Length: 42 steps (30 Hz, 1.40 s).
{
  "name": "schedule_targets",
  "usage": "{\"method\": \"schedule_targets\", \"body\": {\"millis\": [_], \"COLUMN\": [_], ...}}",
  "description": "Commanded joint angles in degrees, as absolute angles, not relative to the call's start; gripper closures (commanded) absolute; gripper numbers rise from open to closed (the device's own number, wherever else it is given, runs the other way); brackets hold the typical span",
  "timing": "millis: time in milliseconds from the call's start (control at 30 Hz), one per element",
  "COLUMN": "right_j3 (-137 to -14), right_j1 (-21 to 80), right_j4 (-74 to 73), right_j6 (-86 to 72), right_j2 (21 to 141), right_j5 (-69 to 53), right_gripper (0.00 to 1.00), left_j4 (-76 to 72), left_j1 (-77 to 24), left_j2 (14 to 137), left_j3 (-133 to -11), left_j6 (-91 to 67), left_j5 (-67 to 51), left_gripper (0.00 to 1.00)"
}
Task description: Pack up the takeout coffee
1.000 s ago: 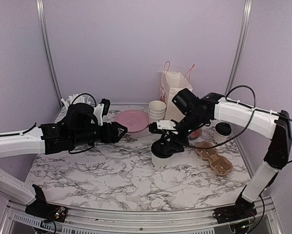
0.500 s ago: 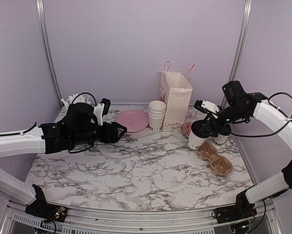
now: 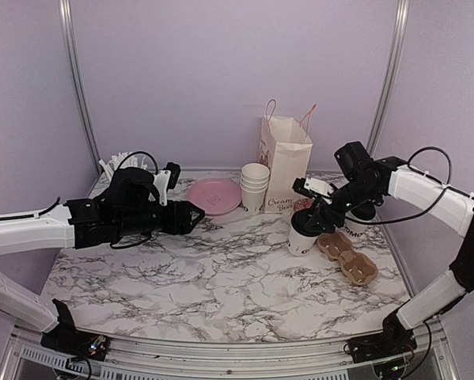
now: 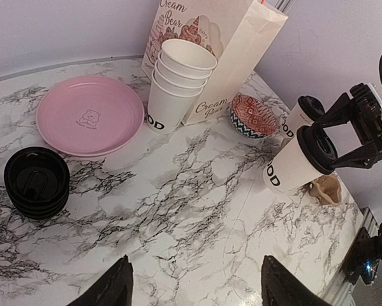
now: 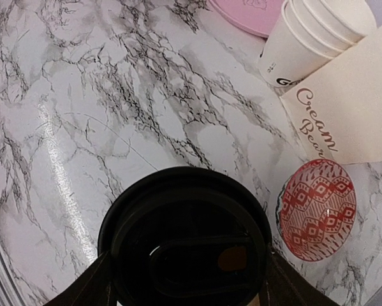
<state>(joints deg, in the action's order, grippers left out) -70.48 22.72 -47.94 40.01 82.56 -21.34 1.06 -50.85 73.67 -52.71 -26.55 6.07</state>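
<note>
Stacked cups (image 3: 255,187) stand between plate (image 3: 214,195) and bag (image 3: 286,162); a takeout coffee (image 4: 295,124) behind carrier (image 3: 352,262).

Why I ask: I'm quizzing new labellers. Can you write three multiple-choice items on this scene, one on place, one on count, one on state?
1. Where is the red patterned bowl? A) beside the cream paper bag's base B) on the pink plate C) in the cardboard carrier
2. How many white paper cups with black dome lids are there? A) one B) two C) four
3. The right tool is: A) open over the plate B) holding the bag C) clamped on a lidded cup
A: the bowl sits by the bag. B: one gripped, one behind it. C: the tool straddles that cup's lid.
</note>
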Motion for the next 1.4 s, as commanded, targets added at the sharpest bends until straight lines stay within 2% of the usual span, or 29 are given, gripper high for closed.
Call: {"method": "schedule_targets", "body": {"millis": [0, 300, 467, 633, 700, 833, 1000, 1267, 1367], "right_j3": [-75.32, -79.41, -78.77, -79.12, -79.94, -83.19, -89.76, -100.31, -107.59], "right_j1": [25.44, 25.42, 25.40, 25.40, 25.43, 25.40, 23.61, 14.59, 14.45], "right_j4": [-43.04, -40.80, -40.17, -40.92, -42.18, -44.63, -45.00, -36.75, -36.75], "right_j6": [37.94, 35.64, 35.15, 34.40, 34.17, 33.24, 29.56, 17.05, 14.01], "right_j2": [87.39, 95.03, 96.29, 96.70, 95.97, 93.41, 91.70, 95.80, 101.14], "right_j5": [-17.79, -12.54, -13.25, -15.13, -16.46, -17.95, -15.50, -11.49, -9.86], "right_gripper": [0.37, 0.37, 0.31, 0.21, 0.12, 0.10, 0.17, 0.41, 0.42], "left_j4": [4.65, 9.54, 12.62, 14.82, 15.96, 16.92, 16.99, 17.09, 16.96], "left_j1": [-49.90, -47.54, -45.15, -43.74, -43.66, -43.56, -43.56, -43.64, -43.57], "left_j2": [72.08, 70.51, 70.21, 71.60, 72.15, 72.93, 73.13, 72.76, 72.34], "left_j3": [-54.73, -55.81, -57.11, -59.69, -60.88, -62.36, -63.23, -62.73, -61.80], "left_j6": [-25.49, -24.90, -23.73, -22.34, -22.00, -21.96, -22.34, -23.00, -23.37], "left_j5": [6.45, 7.95, 8.61, 7.80, 7.21, 6.86, 6.59, 5.65, 5.72], "left_gripper": [0.30, 0.28, 0.26, 0.25, 0.25, 0.25, 0.26, 0.28, 0.28]}}
